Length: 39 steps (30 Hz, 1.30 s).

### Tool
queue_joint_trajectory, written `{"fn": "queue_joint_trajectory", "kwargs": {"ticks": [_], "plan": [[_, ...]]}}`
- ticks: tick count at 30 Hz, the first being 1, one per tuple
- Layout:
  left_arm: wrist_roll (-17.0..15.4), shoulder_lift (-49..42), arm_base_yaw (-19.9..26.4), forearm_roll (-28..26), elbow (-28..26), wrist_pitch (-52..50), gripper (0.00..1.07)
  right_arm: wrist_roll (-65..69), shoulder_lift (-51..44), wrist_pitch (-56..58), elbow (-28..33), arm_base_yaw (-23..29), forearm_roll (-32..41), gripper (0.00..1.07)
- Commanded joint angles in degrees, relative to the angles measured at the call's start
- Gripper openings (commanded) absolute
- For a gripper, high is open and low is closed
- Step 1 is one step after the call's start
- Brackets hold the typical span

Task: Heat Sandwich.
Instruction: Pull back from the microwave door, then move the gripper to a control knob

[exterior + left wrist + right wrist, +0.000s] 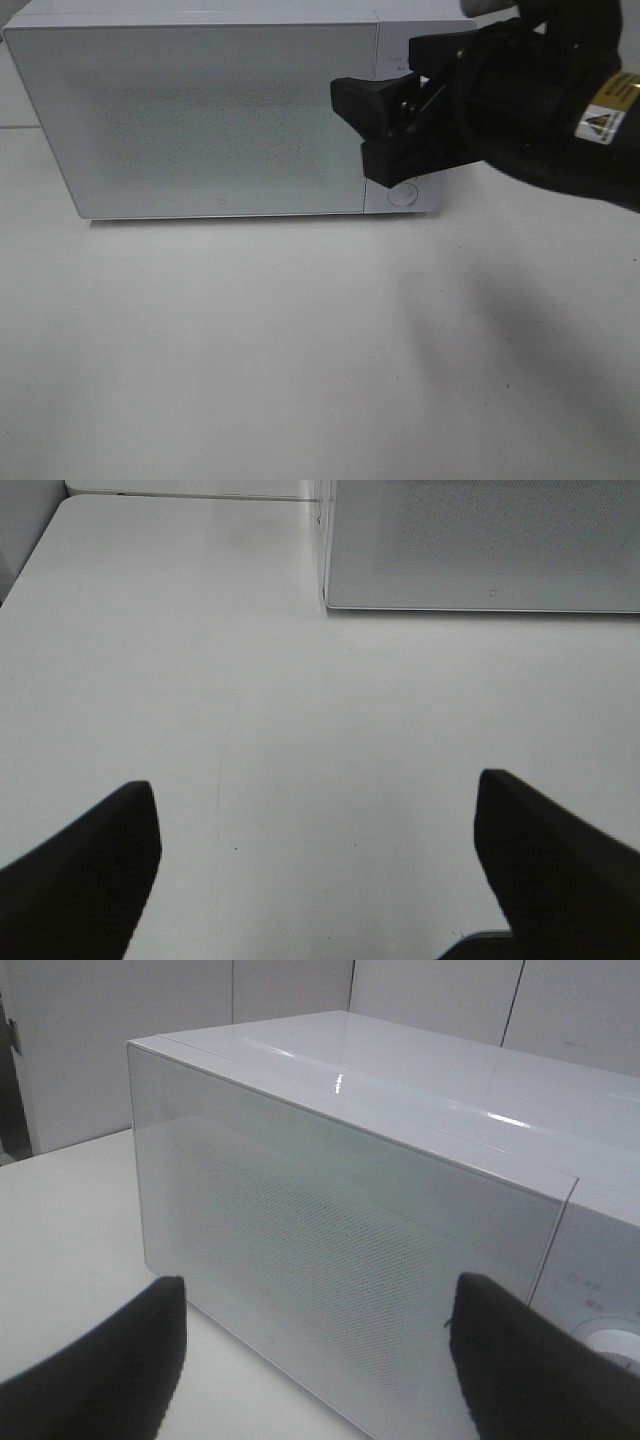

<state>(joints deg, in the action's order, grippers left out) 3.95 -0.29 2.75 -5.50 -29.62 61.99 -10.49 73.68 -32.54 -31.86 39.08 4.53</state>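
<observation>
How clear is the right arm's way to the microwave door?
Probably clear, so yes: the right gripper hangs open close to the right edge of the shut door, near the knob, and nothing shows between gripper and door.

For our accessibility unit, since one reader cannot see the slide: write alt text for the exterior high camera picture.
A black right gripper, jaws open, hangs in front of the right end of a closed white microwave, just above its round button. The microwave stands at the back of a white table.
</observation>
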Motion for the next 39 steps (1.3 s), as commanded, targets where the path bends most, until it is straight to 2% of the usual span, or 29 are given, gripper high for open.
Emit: {"fn": "queue_joint_trajectory", "kwargs": {"ticks": [1,2,3,4,6,7,11,17,20,26,31,36,39], "plan": [[-0.40,-1.15,-0.34,0.00,0.06,-0.69,0.81,-10.43,3.90,-6.70,-0.52,3.90,13.81,0.72],[-0.40,-1.15,-0.34,0.00,0.06,-0.69,0.81,-16.16,6.02,-9.74,-0.52,6.25,21.26,0.72],[-0.40,-1.15,-0.34,0.00,0.06,-0.69,0.81,-19.14,7.16,-11.86,-0.52,7.62,25.67,0.72],[-0.40,-1.15,-0.34,0.00,0.06,-0.69,0.81,-19.14,7.16,-11.86,-0.52,7.62,25.67,0.72],[-0.40,-1.15,-0.34,0.00,0.06,-0.69,0.81,-23.66,9.34,-16.21,-0.52,10.03,33.98,0.72],[-0.40,-1.15,-0.34,0.00,0.06,-0.69,0.81,-27.16,11.29,-21.37,-0.52,12.38,42.23,0.72],[-0.40,-1.15,-0.34,0.00,0.06,-0.69,0.81,-29.11,15.13,-26.47,-0.52,14.55,49.90,0.72],[-0.40,-1.15,-0.34,0.00,0.06,-0.69,0.81,-24.87,21.14,-28.82,-1.60,14.67,50.94,0.72],[-0.40,-1.15,-0.34,0.00,0.06,-0.69,0.81,-19.94,27.33,-34.55,-4.01,14.67,51.11,0.72],[-0.40,-1.03,-0.34,0.00,0.06,-0.69,0.81,-19.77,35.87,-43.14,-7.68,14.67,50.99,0.72],[-0.40,-1.03,-0.34,0.00,0.06,-0.69,0.81,-19.19,39.53,-45.38,-8.54,13.75,49.05,0.72],[-0.40,-1.03,-0.34,0.00,0.06,-0.69,0.81,-13.18,41.14,-45.61,-8.54,9.45,48.30,0.72],[-0.40,-1.03,-0.34,0.00,0.06,-0.69,0.81,-9.34,41.14,-45.49,-9.45,5.21,43.72,0.72]]}}
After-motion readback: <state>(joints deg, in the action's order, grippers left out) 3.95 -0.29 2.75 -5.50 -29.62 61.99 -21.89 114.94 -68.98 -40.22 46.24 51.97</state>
